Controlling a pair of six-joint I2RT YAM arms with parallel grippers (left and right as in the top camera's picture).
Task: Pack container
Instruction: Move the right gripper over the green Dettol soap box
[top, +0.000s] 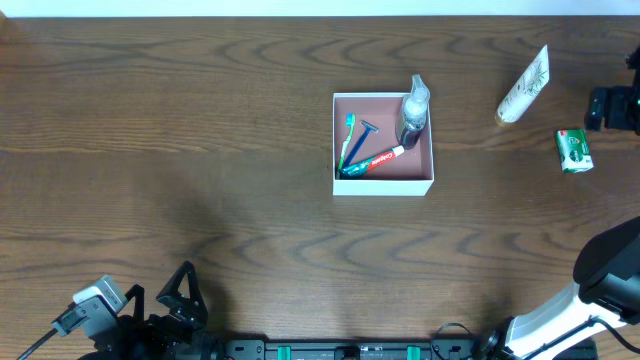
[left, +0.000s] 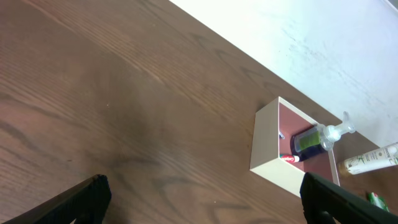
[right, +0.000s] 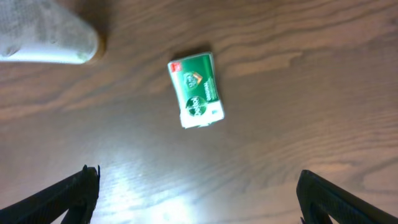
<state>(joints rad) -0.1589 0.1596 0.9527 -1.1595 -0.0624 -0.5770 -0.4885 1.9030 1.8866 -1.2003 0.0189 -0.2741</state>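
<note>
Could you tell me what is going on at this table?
Two robot arms are packing toiletries. The white container holds a toothbrush, razor, toothpaste and pump bottle; a white tube and green soap box lie on the table to its right. The right hand is open near the soap box; the left hand is open, away, empty.

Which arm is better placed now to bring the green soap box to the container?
Right. The open right gripper hangs close above the soap box. The left gripper is at the near left, with the container between it and the box.
</note>
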